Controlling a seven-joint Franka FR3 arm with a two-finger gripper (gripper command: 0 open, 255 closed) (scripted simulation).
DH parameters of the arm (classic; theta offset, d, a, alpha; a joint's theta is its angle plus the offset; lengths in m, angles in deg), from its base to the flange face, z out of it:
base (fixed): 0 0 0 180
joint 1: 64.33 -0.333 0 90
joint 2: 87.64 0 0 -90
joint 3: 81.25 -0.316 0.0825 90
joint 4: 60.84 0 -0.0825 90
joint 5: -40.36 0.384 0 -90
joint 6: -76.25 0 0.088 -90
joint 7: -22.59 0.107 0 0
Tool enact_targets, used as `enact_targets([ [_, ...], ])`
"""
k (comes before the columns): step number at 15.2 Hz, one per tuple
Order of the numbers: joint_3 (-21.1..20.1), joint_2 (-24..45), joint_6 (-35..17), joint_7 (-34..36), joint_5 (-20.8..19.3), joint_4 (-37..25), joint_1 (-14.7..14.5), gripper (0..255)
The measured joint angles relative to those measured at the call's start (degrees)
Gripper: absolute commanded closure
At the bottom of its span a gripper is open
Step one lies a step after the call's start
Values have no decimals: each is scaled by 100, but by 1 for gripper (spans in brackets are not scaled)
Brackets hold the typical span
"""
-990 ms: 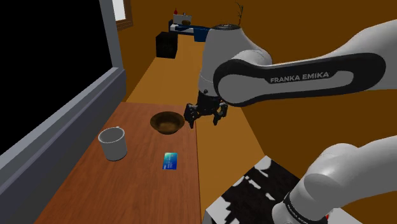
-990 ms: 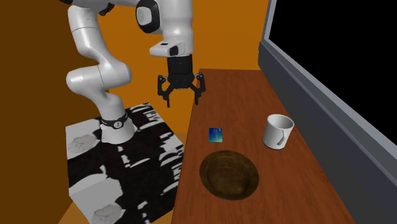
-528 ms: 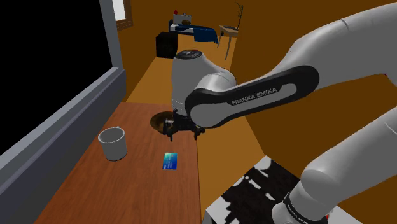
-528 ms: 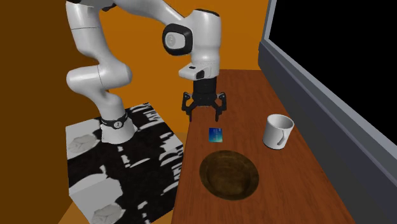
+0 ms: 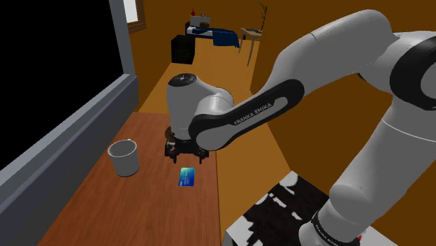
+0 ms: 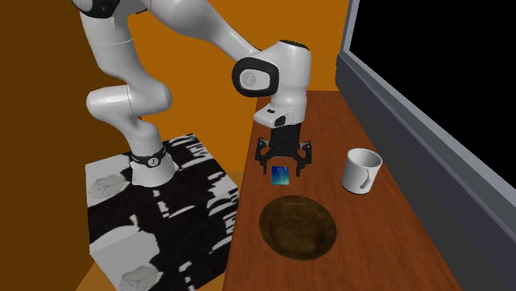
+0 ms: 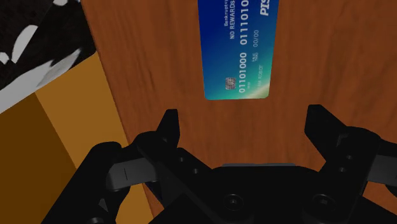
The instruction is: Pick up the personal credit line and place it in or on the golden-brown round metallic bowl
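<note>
The credit card [image 5: 186,177] is blue shading to green and lies flat on the wooden table [image 5: 150,210], close to the table's edge on the stand's side. My gripper [image 5: 185,152] hangs open just above the table right beside the card [image 6: 280,174], holding nothing. In the wrist view the card [image 7: 238,48] lies just ahead of the spread fingertips [image 7: 170,119], and the gripper [image 7: 245,118] does not touch it. The golden-brown round bowl [image 6: 298,226] sits empty on the table a short way past the card; in the shoulder view the arm hides most of it.
A white mug [image 5: 124,157] stands upright toward the window side of the table [image 6: 361,170]. A grey window ledge [image 6: 413,124] runs along that side with a black area behind it. The black-and-white stand [image 6: 157,207] sits beside the table's other edge.
The gripper has swung in from off the table's edge and come down over the table, stopping low beside the card. Card, bowl and mug have not moved.
</note>
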Motion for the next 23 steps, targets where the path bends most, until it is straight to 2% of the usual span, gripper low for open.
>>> enact_targets([
  [5,84,316,-290,249,-367,112,-32,0],
  [11,94,362,-339,303,-425,134,-49,0],
  [12,94,362,-339,303,-425,134,-49,255],
  [23,86,337,-316,286,-405,109,-45,255],
])
